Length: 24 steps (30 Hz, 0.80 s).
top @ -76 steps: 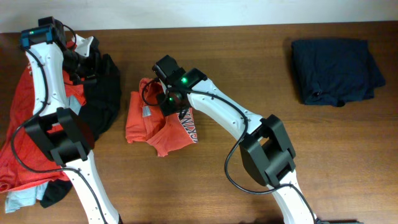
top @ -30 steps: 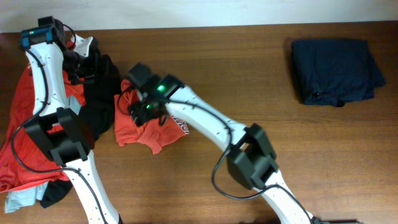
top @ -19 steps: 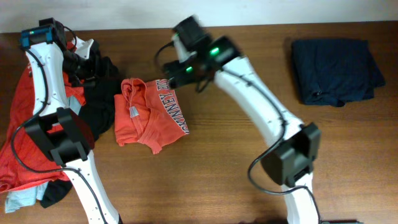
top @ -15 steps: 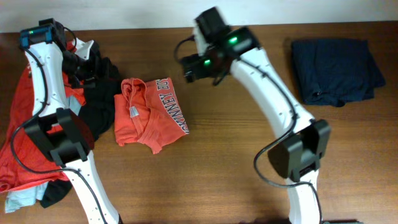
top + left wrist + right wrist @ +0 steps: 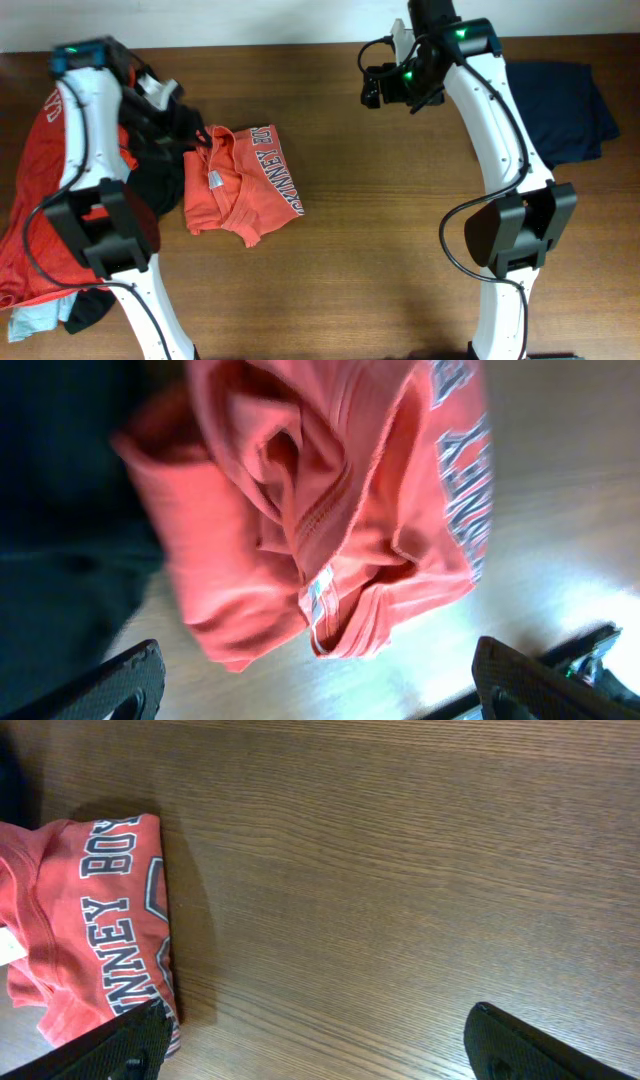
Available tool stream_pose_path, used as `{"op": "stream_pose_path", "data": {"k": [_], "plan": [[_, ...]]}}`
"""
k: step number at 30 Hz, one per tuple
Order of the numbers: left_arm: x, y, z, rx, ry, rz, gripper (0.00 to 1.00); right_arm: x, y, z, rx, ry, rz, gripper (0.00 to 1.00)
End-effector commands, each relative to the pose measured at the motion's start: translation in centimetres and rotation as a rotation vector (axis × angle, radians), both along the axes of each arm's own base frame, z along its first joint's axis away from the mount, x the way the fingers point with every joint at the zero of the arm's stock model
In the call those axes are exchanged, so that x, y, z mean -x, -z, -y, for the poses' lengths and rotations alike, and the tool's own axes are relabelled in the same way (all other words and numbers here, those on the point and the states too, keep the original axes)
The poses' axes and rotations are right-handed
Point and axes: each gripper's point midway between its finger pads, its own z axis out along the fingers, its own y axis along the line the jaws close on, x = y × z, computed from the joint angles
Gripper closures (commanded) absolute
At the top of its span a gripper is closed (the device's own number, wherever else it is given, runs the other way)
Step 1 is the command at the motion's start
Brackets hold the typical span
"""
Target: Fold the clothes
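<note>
A folded orange shirt point(image 5: 240, 185) with white chest lettering lies on the left half of a brown wooden table point(image 5: 350, 270). It makes a rough, lumpy square. Its lettered right edge runs from far to near, slanting slightly to the right, and the collar and tag show near the middle. Its left edge touches a black piece point(image 5: 160, 165) that belongs to a loose pile point(image 5: 40, 230) of orange, black and pale clothes at the left edge of the table.

The left gripper point(image 5: 325, 685) hangs just above the shirt's far left corner. Its fingers are spread wide and hold nothing, and the shirt fills its wrist view. The right gripper point(image 5: 378, 88) is well apart from the shirt, up at the far side and to the right. Its fingers are also spread and empty over bare wood, and the shirt's lettered part and tag show at the left of its wrist view. A folded navy piece point(image 5: 575, 110) lies at the far right, partly behind the right arm.

The left arm is clearly the nearer one, both to the shirt and to the unfolded pile beside it.
</note>
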Motion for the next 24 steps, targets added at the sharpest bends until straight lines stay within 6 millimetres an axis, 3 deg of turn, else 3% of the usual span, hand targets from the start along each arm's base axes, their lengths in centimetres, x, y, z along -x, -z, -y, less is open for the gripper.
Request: {"op": "stream_pose_path", "data": {"k": [1, 8, 19, 21, 24], "plan": [[1.3, 2.6, 0.3, -0.017, 0.035, -0.067, 0.03, -0.1, -0.4, 0.6, -0.004, -0.024, 0.015, 0.02], [1.8, 5.6, 0.3, -0.015, 0.018, -0.095, 0.04, -0.4, -0.4, 1.7, -0.004, -0.003, 0.014, 0.02], [2.4, 10.0, 0.1, -0.036, 0.001, -0.105, 0.06, -0.4, -0.3, 1.6, -0.004, -0.004, 0.014, 0.02], [2.7, 10.9, 0.2, -0.034, -0.006, -0.113, 0.11, -0.4, -0.3, 1.6, -0.004, -0.004, 0.014, 0.02], [2.9, 11.6, 0.8, -0.019, -0.026, -0.118, 0.35, -0.4, -0.3, 1.7, -0.004, -0.003, 0.016, 0.02]]}}
